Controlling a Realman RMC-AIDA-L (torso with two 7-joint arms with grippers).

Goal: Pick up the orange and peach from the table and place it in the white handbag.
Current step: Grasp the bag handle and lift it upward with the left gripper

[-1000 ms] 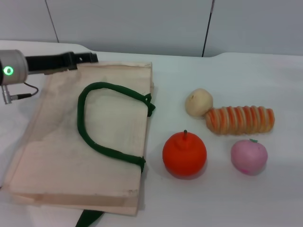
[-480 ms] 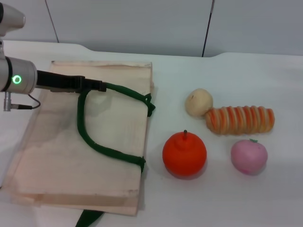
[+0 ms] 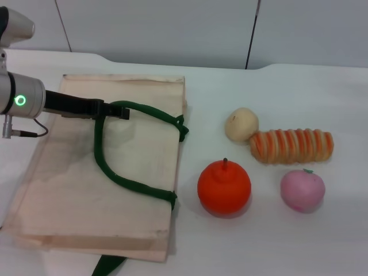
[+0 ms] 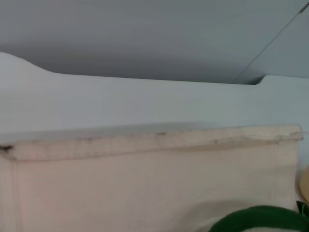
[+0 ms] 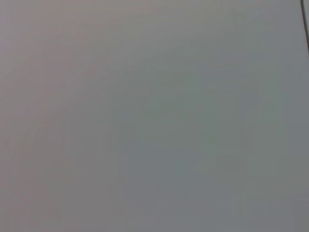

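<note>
One black left gripper (image 3: 118,111) over flat cream cloth bag (image 3: 69,190) at green strap handle (image 3: 115,172), fingers' state unclear, round orange toy fruit (image 3: 224,187), pink toy peach (image 3: 302,190) on white table (image 3: 287,241)

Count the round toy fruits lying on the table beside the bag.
3: bright orange round toy fruit nearest the cream fabric bag, pink round peach to its right, pale beige ball behind them.

The left hand (image 3: 118,111) reaches in low from the left, slanting down about halfway.
</note>
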